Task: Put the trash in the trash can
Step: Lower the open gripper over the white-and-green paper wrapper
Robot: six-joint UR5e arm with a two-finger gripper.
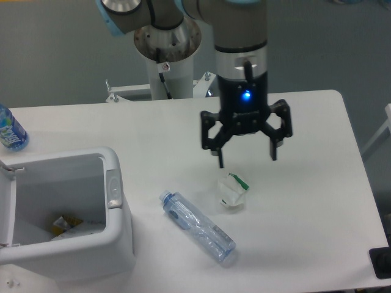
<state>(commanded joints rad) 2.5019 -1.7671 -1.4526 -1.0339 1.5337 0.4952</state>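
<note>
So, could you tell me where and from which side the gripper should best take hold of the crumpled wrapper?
Probably from straight above, closing across the raised middle of the crumpled wrapper. It lies loose on the table, apart from the clear bottle, and the open gripper still hangs high above the table.

We had a single fixed camera, set high in front of the table [305,244] and angled steeply down across it toward the arm's base [167,55] at the far edge. It stood near enough that the tabletop filled most of the frame. The trash can [116,244] was cut off at the lower left, and the arm ran out past the top.
</note>
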